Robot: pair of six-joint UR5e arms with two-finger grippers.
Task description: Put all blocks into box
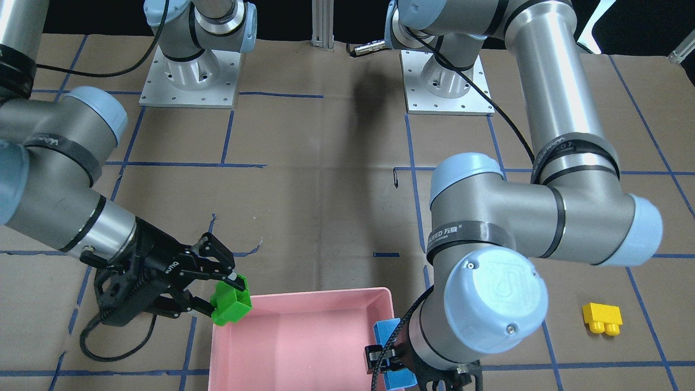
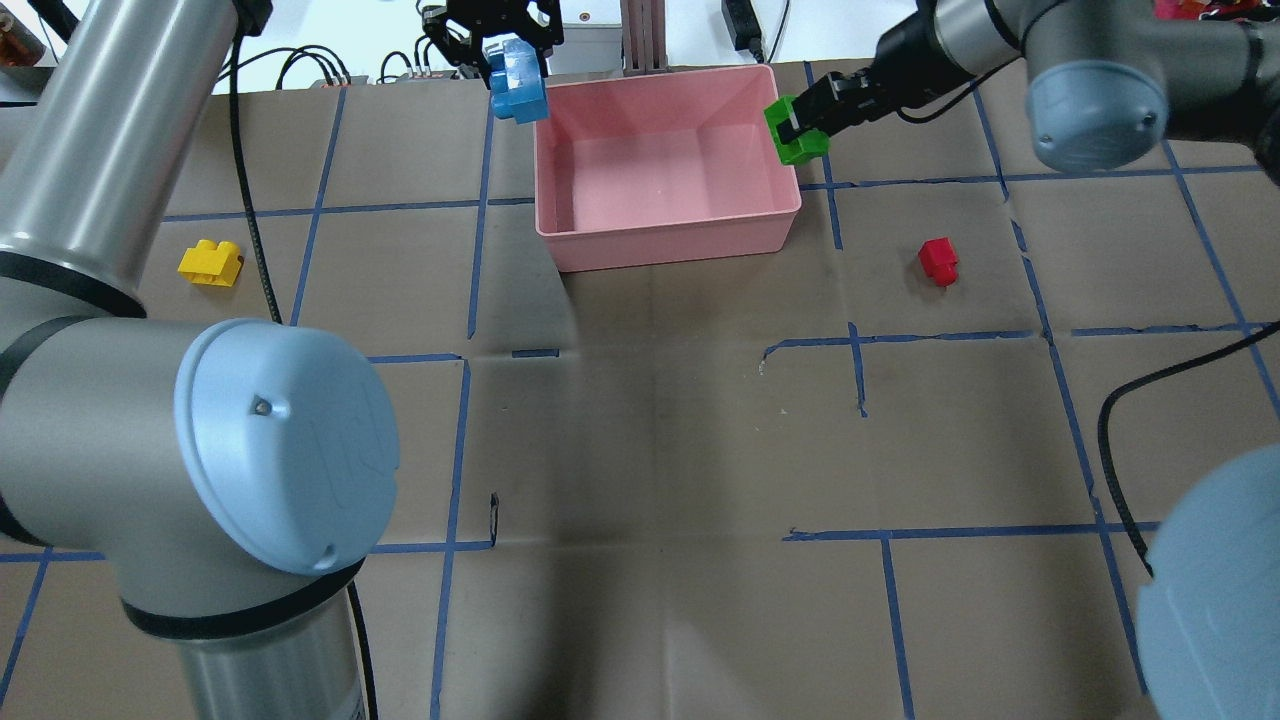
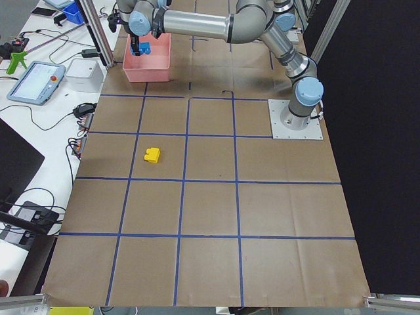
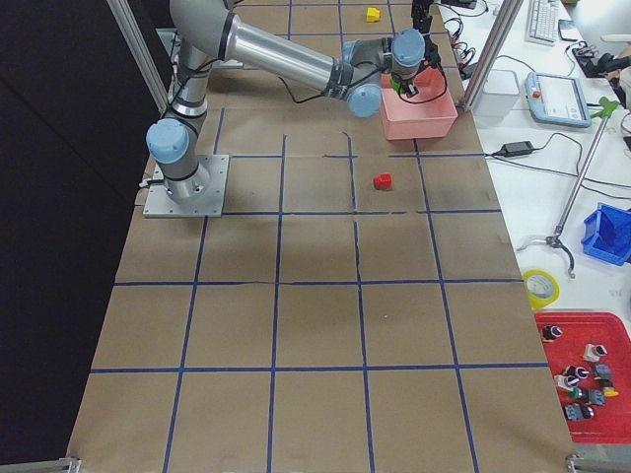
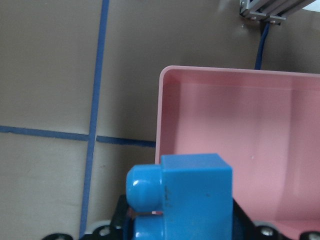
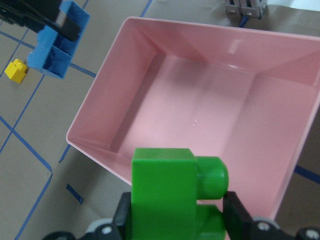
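The pink box (image 2: 660,243) stands at the far middle of the table and holds no blocks. My left gripper (image 2: 515,62) is shut on the blue block (image 2: 518,88) and holds it in the air just beyond the box's left far corner; the left wrist view shows the blue block (image 5: 192,195) over the box's rim (image 5: 161,110). My right gripper (image 2: 802,120) is shut on the green block (image 2: 797,132) at the box's right rim; the right wrist view shows the green block (image 6: 167,192) above the box's wall (image 6: 100,117). The yellow block (image 2: 210,263) lies at the left, the red block (image 2: 939,260) at the right of the box.
Blue tape lines grid the brown table cover. The two arm bases (image 1: 187,76) stand on metal plates at the robot's side. An aluminium post (image 2: 640,35) rises just behind the box. Cables (image 2: 1130,480) trail over the table at the right.
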